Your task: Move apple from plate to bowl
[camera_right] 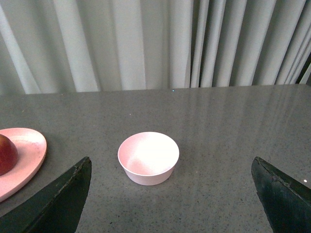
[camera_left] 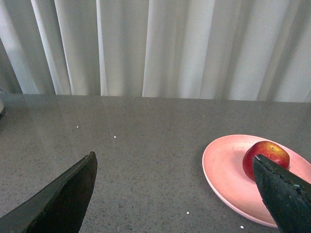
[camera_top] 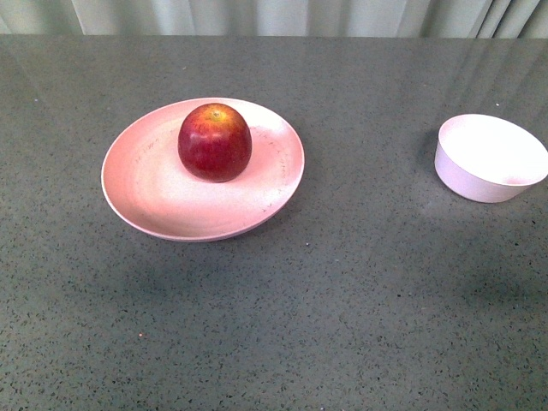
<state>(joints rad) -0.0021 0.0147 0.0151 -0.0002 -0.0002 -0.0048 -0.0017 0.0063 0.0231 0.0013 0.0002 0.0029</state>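
A deep red apple (camera_top: 214, 142) with a yellow-orange patch sits on the wide salmon-pink plate (camera_top: 154, 193) at the left of the grey table. The small pale bowl (camera_top: 488, 157) stands empty at the right. Neither arm shows in the front view. In the left wrist view my left gripper (camera_left: 175, 167) is open and empty, with the apple (camera_left: 265, 154) and plate (camera_left: 226, 167) beyond it, partly behind one finger (camera_left: 286, 194). In the right wrist view my right gripper (camera_right: 171, 167) is open and empty, with the bowl (camera_right: 148, 158) ahead between the fingers and the plate's edge (camera_right: 29, 150) to one side.
The grey speckled tabletop (camera_top: 342, 300) runs back to pale curtains (camera_top: 274, 15) behind its far edge. Bare table lies between the plate and the bowl.
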